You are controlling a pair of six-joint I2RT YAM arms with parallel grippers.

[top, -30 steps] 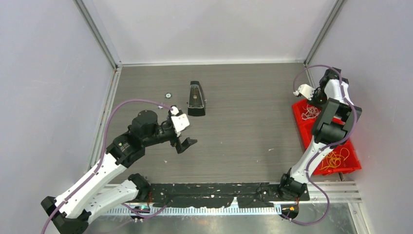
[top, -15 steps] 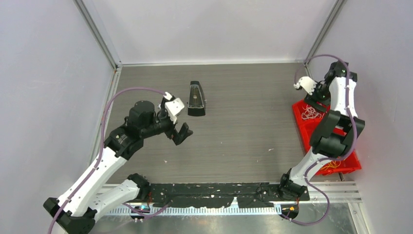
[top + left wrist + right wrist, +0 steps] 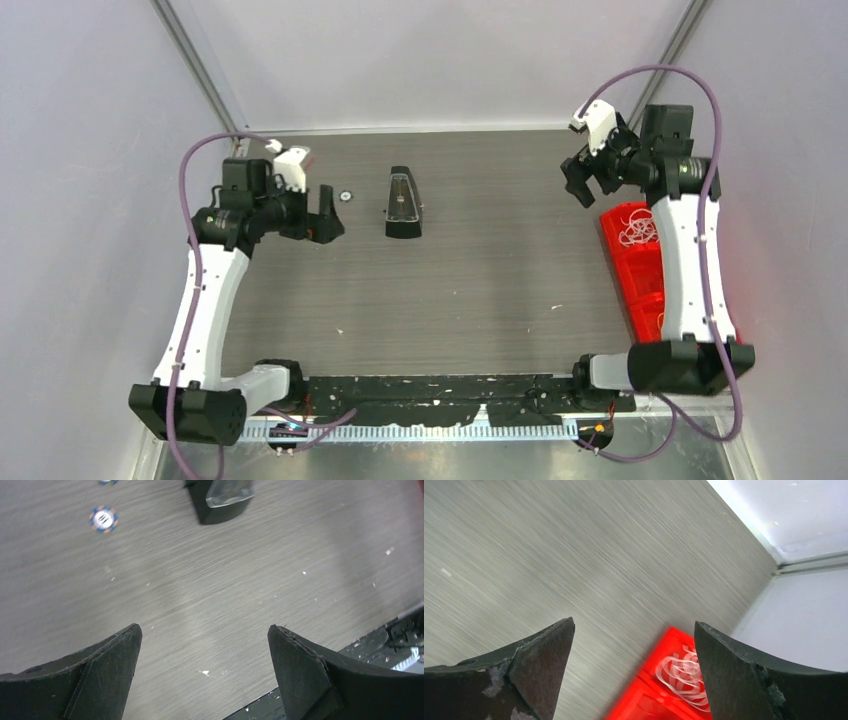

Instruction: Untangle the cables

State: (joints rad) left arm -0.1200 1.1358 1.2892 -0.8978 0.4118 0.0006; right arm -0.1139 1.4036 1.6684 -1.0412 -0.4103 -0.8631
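From above, the left claw (image 3: 325, 215) hung open and empty over the dark grey wood-grain table (image 3: 480, 290), near a small round disc (image 3: 346, 196) and a black wedge-shaped device with a clear window (image 3: 403, 205). The right claw (image 3: 585, 178) was open too, holding nothing, just beside the red plastic bin (image 3: 630, 285) where the tangled white cables (image 3: 637, 230) lay. The left wrist view showed spread fingers above the table, disc and device ahead. The right wrist view showed parted fingers, with the cables in the bin beyond them.
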